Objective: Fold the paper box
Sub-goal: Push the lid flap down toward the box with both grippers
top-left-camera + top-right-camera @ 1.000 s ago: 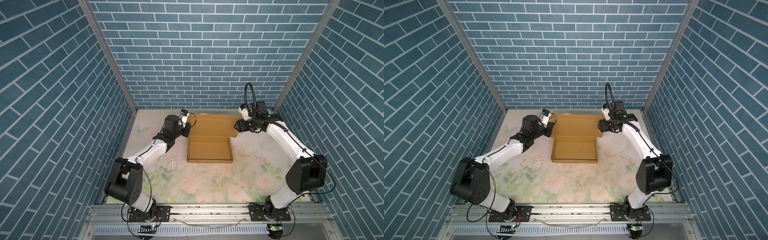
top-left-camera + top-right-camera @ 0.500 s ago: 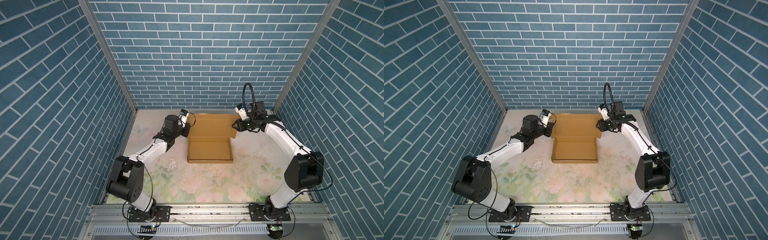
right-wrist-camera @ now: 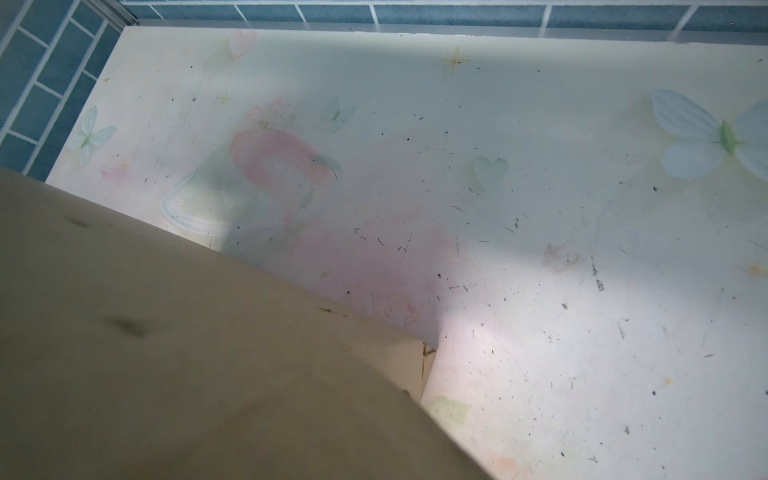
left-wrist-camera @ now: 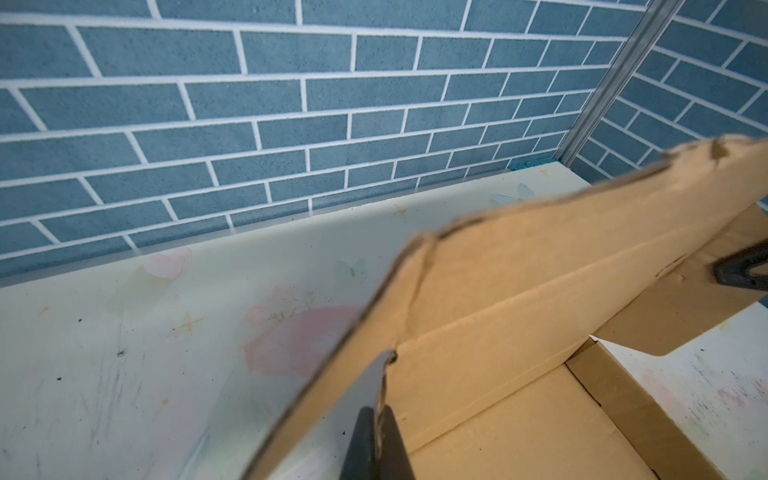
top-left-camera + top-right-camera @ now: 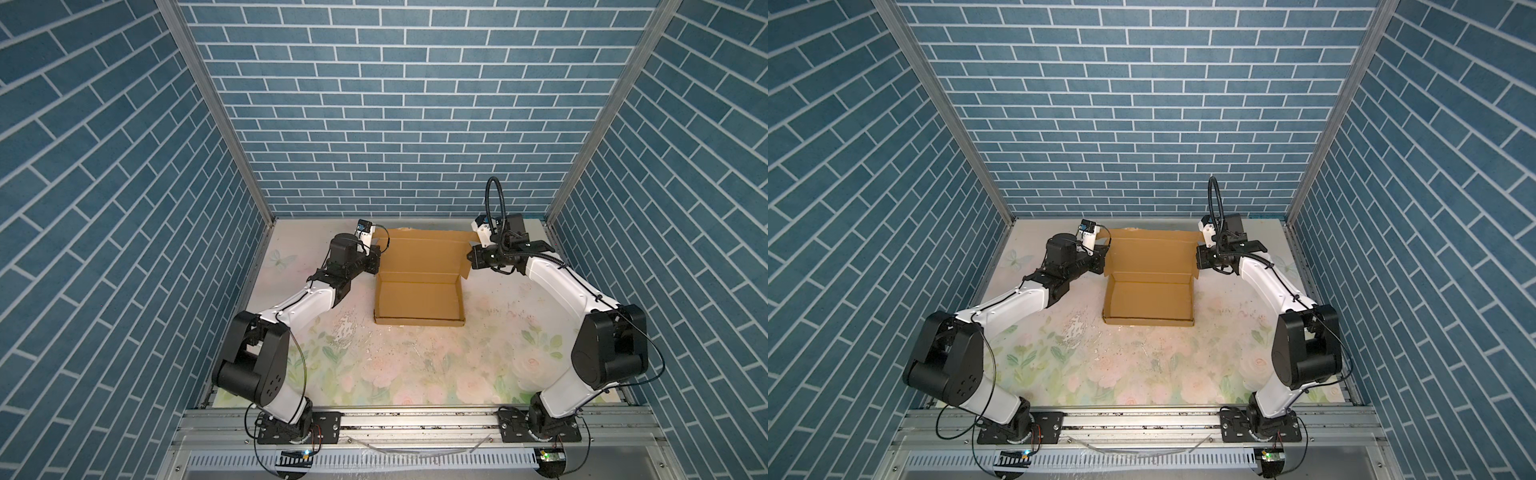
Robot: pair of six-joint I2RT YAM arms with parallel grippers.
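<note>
The paper box (image 5: 419, 297) (image 5: 1150, 299) is tan cardboard, a shallow tray at the back middle of the table with its lid panel raised behind it. My left gripper (image 5: 376, 264) (image 5: 1102, 262) is shut on the lid's left side flap; in the left wrist view its fingers (image 4: 365, 440) pinch the cardboard edge (image 4: 519, 270). My right gripper (image 5: 468, 258) (image 5: 1198, 261) is shut on the lid's right side flap. One of its fingers (image 4: 744, 270) shows against the cardboard. In the right wrist view the flap (image 3: 166, 332) hides the jaws.
The floral table mat (image 5: 415, 374) lies under everything, with a worn, scratched patch (image 5: 347, 328) left of the box front. Blue brick walls (image 5: 395, 124) close in the back and both sides. A metal rail (image 5: 415, 419) runs along the front edge.
My right gripper has moved a little left onto the lid's right flap and gone from open to shut on it. The left arm and the box tray have stayed put.
</note>
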